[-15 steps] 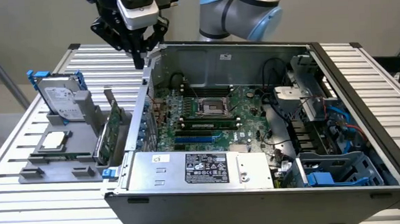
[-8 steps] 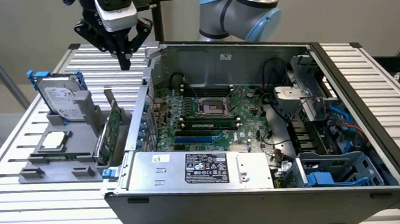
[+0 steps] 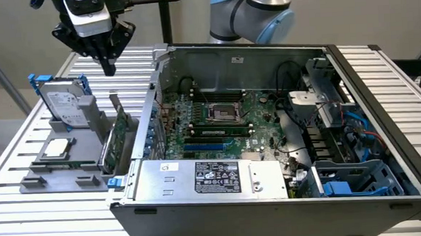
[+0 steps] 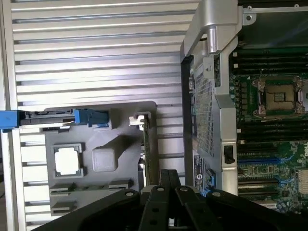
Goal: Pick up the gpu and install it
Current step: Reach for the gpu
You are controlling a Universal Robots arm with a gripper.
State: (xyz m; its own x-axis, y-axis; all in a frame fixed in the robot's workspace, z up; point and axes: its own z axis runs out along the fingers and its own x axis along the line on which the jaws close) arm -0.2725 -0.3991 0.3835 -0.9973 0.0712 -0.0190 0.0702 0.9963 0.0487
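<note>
One gpu (image 3: pixel 119 139) stands on its long edge in a slot of the grey holder (image 3: pixel 62 179), at the holder's side nearest the computer case (image 3: pixel 273 215). Its green board faces out and its silver end bracket points up at the far end. My fingers (image 3: pixel 109 66) hang in the air above it, well clear of the card. They are clenched together to a point, with nothing between them. From the wrist camera I look straight down on the gpu (image 4: pixel 146 154) as a thin green line. The fingers (image 4: pixel 165 179) sit over that line, not touching it.

Beside the card on the same holder (image 4: pixel 120 126) stands a hard drive (image 3: pixel 62 107) in a blue frame. It is upright at the back corner and, seen from above, is a dark bar with blue ends (image 4: pixel 45 116). A square processor chip (image 3: pixel 57 149) lies flat in its own pocket (image 4: pixel 67 161), with a plain grey block between it and the card. The case wall (image 4: pixel 211 29) rises just beside the gpu slot, close along the card.

The holder and the case both rest on a slatted metal surface (image 3: pixel 35 213). Inside the open case lies the motherboard (image 3: pixel 250 108) with its bare processor socket (image 3: pixel 221 113), a blue expansion slot (image 3: pixel 205 147), a power supply (image 3: pixel 206 177) along the near wall and a blue drive cage (image 3: pixel 344 186).
</note>
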